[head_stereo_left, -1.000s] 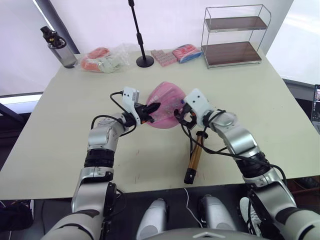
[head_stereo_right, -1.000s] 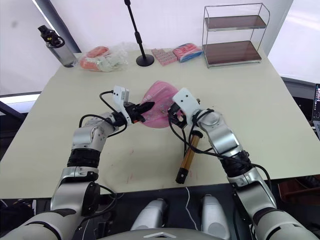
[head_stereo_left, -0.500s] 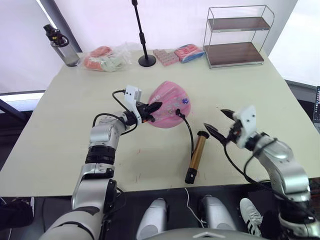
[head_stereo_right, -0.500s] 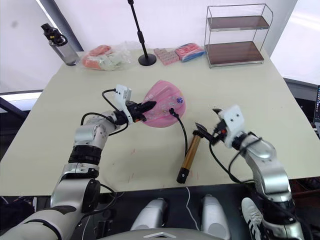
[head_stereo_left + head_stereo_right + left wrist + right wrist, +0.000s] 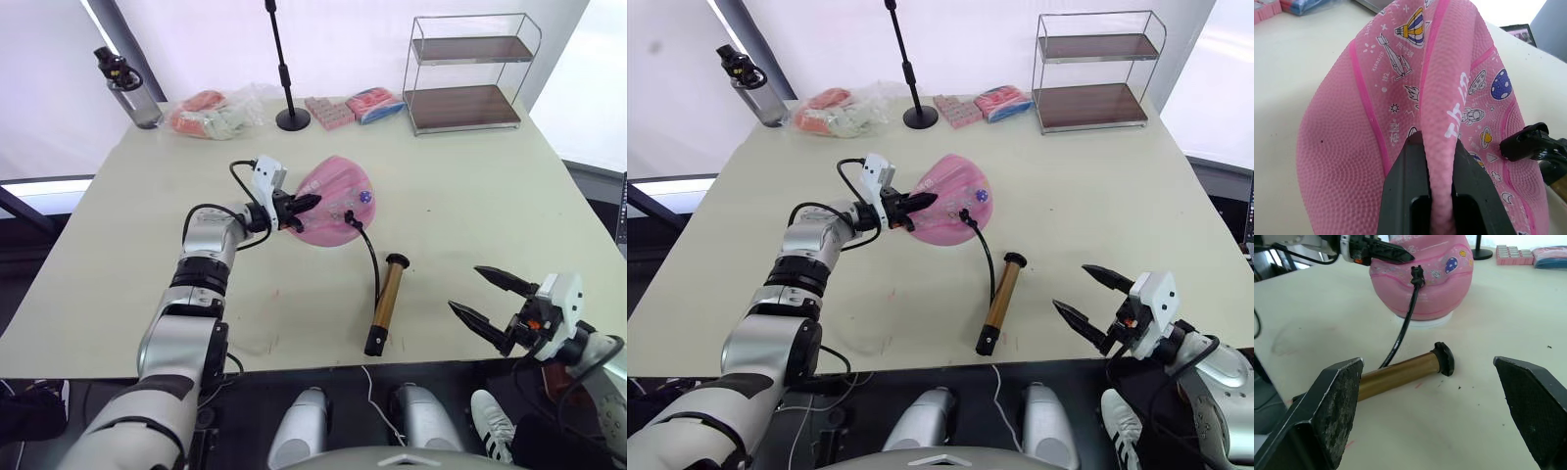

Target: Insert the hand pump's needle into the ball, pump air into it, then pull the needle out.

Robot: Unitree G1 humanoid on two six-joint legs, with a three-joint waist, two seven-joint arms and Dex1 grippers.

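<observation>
Left eye view, centre: squashed pink rubber ball (image 5: 333, 201) pinched by left gripper (image 5: 300, 207) fingers; needle fitting (image 5: 350, 220) seated — inserted. Gold-bronze hand pump (image 5: 386, 304) lies unheld on worktop; right gripper (image 5: 485, 300) wide — pumping, withdrawal remain.

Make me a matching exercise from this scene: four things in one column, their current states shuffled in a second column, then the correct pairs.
Things
1. left end effector
2. right end effector
3. hand pump
4. ball

States
A. lying flat on the table, held by nothing
B. open, holding nothing, near the table's front edge
C. partly deflated, with the hose fitting plugged into it
D. shut on a fold of pink rubber

Pairs: 1-D, 2-B, 3-A, 4-C
</observation>
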